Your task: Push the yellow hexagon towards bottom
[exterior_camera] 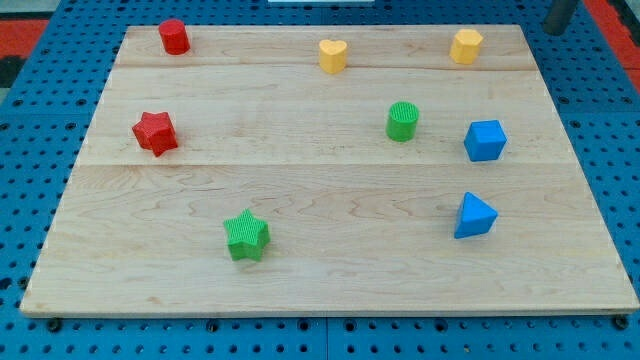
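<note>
The yellow hexagon (466, 46) stands near the top right of the wooden board (320, 280). My tip (553, 30) is at the view's top right corner, just off the board's edge, to the right of the yellow hexagon and slightly above it, well apart from it. Only the lower end of the rod shows.
A yellow heart (333, 55) sits at top centre. A red cylinder-like block (174, 36) is at top left and a red star (155, 132) at left. A green cylinder (402, 121), a blue cube (485, 140) and a blue triangle (474, 216) lie below the hexagon. A green star (246, 236) is at lower centre-left.
</note>
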Available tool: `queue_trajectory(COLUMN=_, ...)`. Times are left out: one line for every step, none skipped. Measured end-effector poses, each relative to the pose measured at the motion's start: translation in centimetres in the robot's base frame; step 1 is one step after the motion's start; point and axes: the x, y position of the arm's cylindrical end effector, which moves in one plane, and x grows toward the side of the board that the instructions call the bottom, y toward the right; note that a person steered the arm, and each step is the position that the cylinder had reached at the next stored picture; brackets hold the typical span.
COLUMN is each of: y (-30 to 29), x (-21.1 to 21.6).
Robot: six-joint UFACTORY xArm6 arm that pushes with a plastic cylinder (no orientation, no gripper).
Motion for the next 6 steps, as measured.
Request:
queue_trajectory(y=-2.7, x=2.1)
queue_trajectory(y=-4.7, x=1.2)
queue_trajectory(y=-4.7, x=1.2)
queue_trajectory(y=-5.4, x=2.7)
queue_trajectory(y=-11.2, x=-0.7)
queue_trajectory(y=-13.7, x=0.1)
